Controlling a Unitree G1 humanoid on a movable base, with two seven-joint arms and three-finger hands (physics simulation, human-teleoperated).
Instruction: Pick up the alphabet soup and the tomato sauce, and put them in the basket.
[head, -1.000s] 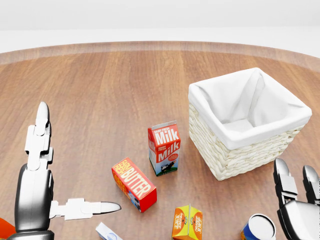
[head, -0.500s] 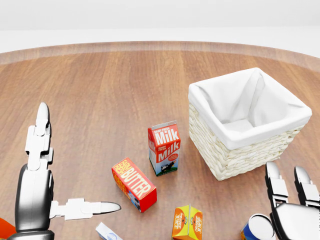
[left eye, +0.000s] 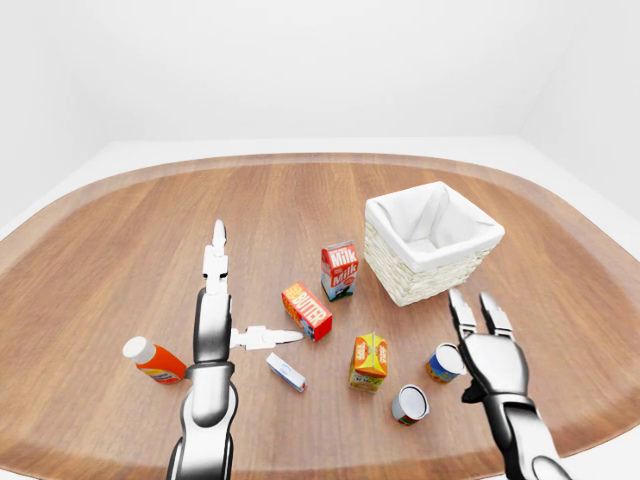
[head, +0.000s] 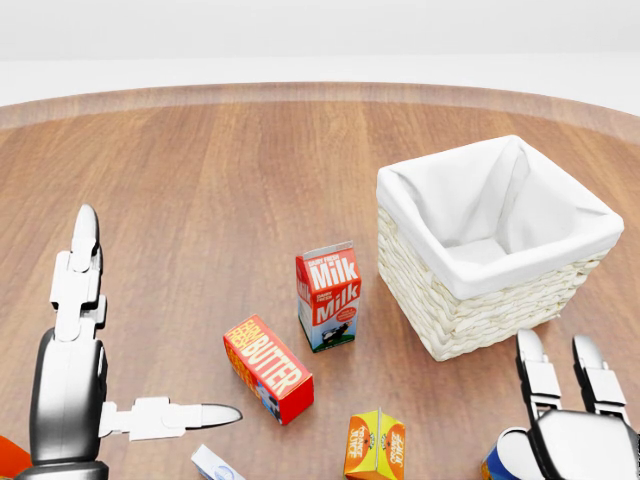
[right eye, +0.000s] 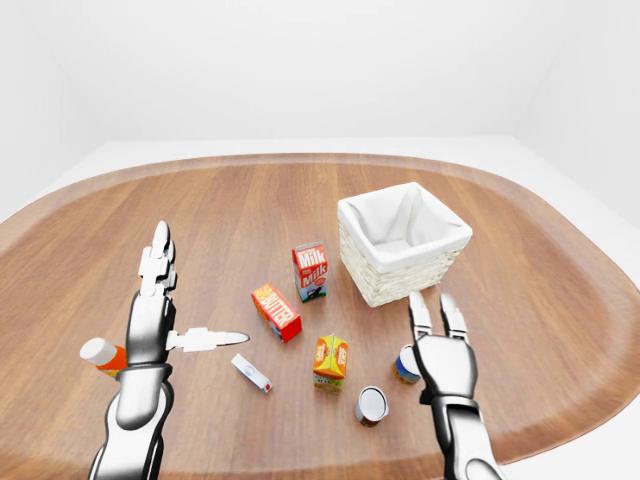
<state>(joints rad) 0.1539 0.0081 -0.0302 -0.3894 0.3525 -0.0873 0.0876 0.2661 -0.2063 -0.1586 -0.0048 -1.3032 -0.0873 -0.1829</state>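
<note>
While both hands spread open, white-lined basket (left eye: 433, 240) holds nothing, right hand (left eye: 488, 345) beside soup can (left eye: 442, 363)

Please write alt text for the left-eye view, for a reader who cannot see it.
The robot's open right hand hovers beside a blue-labelled can on a round wooden table, below a white-lined wicker basket. A second can, milk carton and butter box lie nearby; the left hand is open.

Wooden table (left eye: 120, 240) carries basket (left eye: 432, 243), milk carton (left eye: 340, 270), butter box (left eye: 307, 311) (lying flat), two cans (left eye: 410, 404).
</note>
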